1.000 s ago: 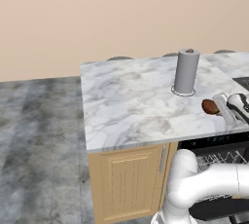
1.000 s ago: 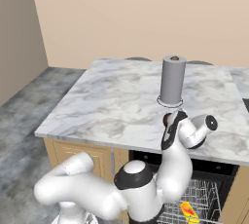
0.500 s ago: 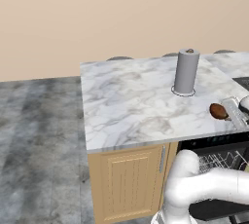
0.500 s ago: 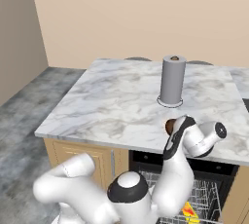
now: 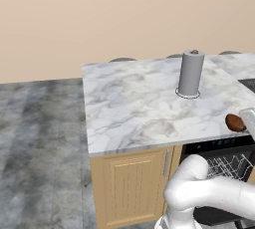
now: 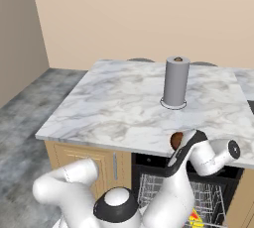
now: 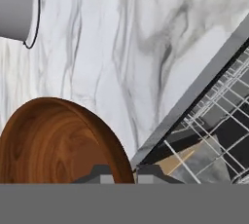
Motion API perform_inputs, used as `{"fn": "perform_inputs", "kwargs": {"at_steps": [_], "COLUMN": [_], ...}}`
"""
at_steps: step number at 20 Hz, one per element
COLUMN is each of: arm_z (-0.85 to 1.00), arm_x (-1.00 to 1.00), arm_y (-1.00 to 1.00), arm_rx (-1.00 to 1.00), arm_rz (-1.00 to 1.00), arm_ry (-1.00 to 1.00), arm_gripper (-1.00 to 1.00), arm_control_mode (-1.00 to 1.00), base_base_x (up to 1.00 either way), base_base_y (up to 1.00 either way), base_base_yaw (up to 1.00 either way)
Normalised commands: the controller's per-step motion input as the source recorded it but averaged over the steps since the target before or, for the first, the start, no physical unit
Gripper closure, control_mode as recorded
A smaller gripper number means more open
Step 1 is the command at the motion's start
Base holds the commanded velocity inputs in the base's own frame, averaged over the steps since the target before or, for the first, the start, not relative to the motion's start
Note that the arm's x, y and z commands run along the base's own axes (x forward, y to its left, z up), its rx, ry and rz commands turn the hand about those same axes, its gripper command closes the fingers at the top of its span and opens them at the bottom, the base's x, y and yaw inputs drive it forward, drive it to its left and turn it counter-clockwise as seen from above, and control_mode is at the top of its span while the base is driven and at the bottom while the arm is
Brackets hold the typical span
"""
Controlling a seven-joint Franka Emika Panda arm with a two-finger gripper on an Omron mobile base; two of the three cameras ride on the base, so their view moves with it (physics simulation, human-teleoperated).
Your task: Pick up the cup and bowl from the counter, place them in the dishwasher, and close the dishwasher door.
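The gripper point(image 7: 119, 172) is clenched on the rim of the bowl point(image 7: 58, 142): in the hand view the two dark finger tips pinch the brown wooden wall between them, one on the inside and one on the outside. The bowl's grained hollow spreads away from the jaws to one side, lifted clear of the marble below it. In the right base view the bowl point(image 6: 175, 141) shows as a brown lump at the end of the gripper point(image 6: 179, 145), right over the front edge of the counter point(image 6: 124, 108). In the left base view the bowl point(image 5: 234, 122) hangs by the same edge.

Just past the jaws on the other side, the counter's edge cuts slantwise, and beyond it lies the open dishwasher point(image 7: 214, 121) with its white wire rack point(image 7: 221, 103). In the right base view the rack point(image 6: 208, 199) sits below the held bowl, and a small yellow and orange-red thing point(image 6: 195, 218) lies in it, likely the cup.

Farther off on the marble, well apart from the jaws, stands a tall grey cylinder point(image 6: 176, 82), upright on a ringed base. Light wooden cabinets point(image 5: 132, 183) carry the counter beside the dishwasher.
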Motion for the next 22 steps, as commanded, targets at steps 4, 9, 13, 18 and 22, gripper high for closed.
{"fn": "perform_inputs", "kwargs": {"at_steps": [4,9,13,18,22], "arm_z": [0.00,-0.09,-0.29,-0.45,-0.60], "arm_x": [-0.68,-0.70,-0.56,-0.37,-0.03], "arm_y": [-0.07,-0.01,0.00,0.00,0.00], "arm_rx": [0.00,-0.01,-0.11,-0.17,-0.07], "arm_rz": [0.00,0.00,-0.05,-0.12,-0.13], "arm_ry": [-0.01,-0.01,-0.04,-0.06,-0.03], "arm_gripper": [1.00,1.00,1.00,1.00,1.00], "arm_control_mode": [-1.00,-1.00,-1.00,-1.00,-1.00], "base_base_x": [0.00,0.00,0.00,0.00,0.00], "base_base_y": [0.00,0.00,0.00,0.00,0.00], "base_base_yaw": [0.00,0.00,0.00,0.00,0.00]}}
